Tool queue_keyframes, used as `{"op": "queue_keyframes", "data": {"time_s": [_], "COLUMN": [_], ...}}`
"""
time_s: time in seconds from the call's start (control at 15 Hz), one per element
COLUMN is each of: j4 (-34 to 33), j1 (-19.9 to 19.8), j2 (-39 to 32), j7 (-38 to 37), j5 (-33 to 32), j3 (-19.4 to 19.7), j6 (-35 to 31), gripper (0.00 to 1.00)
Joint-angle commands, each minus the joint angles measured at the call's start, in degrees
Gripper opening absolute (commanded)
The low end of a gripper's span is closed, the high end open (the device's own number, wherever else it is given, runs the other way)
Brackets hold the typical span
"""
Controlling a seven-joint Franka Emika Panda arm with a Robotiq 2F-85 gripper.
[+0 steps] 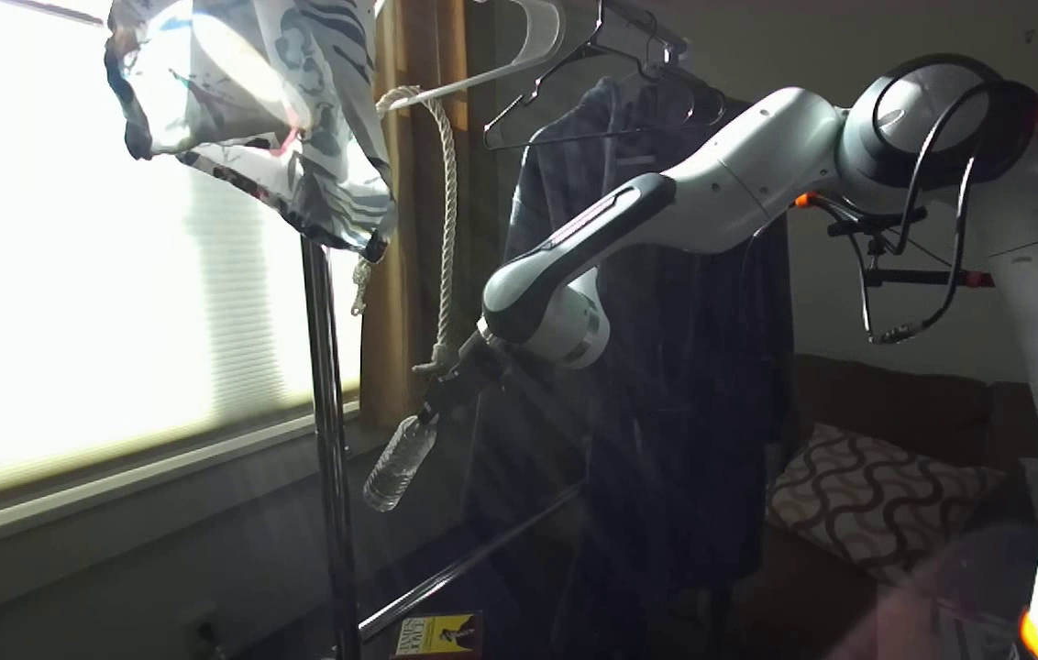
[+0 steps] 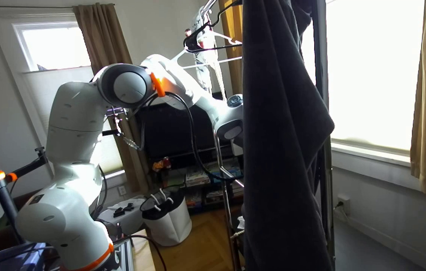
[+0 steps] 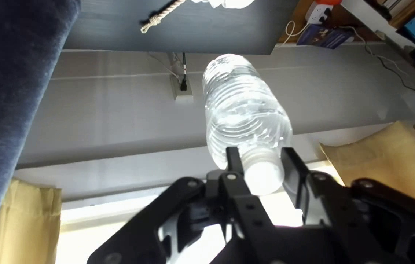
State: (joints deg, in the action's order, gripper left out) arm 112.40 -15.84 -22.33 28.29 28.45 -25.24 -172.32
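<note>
The step in hand looks like holding and carrying: the black two-fingered gripper (image 3: 262, 165) has its fingers clamped on a clear ribbed plastic bottle (image 3: 242, 99) at the end with the whitish round cap (image 3: 265, 179) — whether on cap or neck, I cannot tell. The bottle hangs in the air, base slanting down and to the left in an exterior view, just right of an upright chrome metal rack post (image 1: 331, 449). A pale twisted rope (image 1: 448, 229) dangles near the gripper, and a long dark fabric robe (image 1: 666, 394) hangs farther right. In my judgement the next move calls for a firm grip on that narrow end — and a path clear of rope, post and robe, with support under the bottle before any release.
</note>
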Motion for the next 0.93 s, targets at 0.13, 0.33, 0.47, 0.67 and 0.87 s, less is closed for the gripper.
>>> {"op": "queue_keyframes", "data": {"time_s": [0.13, 0.33, 0.47, 0.67, 0.87], "j4": [12.11, 10.22, 10.56, 10.54, 10.52], "j1": [-19.68, -20.26, -21.70, -21.08, -21.02], "j2": [10.18, 8.17, 8.84, 8.02, 7.85], "j7": [23.33, 25.43, 26.81, 26.78, 26.78], "j5": [20.03, 21.60, 22.57, 22.44, 22.43], "j3": [-23.10, -24.31, -25.57, -25.06, -25.03], "j6": [-5.06, -5.01, -4.96, -4.96, -4.96], "gripper": [0.08, 0.08, 0.31, 0.31, 0.08]}}
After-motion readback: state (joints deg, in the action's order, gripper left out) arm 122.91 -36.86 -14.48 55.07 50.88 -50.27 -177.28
